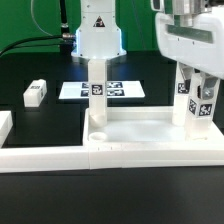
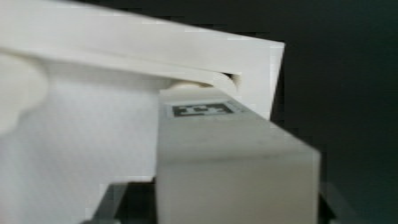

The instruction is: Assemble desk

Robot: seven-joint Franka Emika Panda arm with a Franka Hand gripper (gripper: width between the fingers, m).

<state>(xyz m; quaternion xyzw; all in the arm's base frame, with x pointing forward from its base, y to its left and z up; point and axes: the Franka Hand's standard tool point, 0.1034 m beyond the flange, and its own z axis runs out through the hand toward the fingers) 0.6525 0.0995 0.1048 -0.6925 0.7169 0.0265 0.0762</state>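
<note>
The gripper (image 1: 198, 88) is clenched on a leg (image 1: 203, 108), holding it upright at the 4 o'clock corner of the desk tray (image 1: 150, 135), probably to seat it squarely. A second leg (image 1: 97, 95) stands at 10 o'clock.

bright even light, white surfaces washed out, wrist view blurry.

A: Where are the legs?
B: The corner leg (image 1: 97, 92) stands upright in the tabletop (image 1: 140, 132). At the exterior view's right the gripper (image 1: 199, 92), jaws closed, grips the held leg (image 1: 203, 112). The loose leg (image 1: 35, 94) lies apart at its left.
</note>
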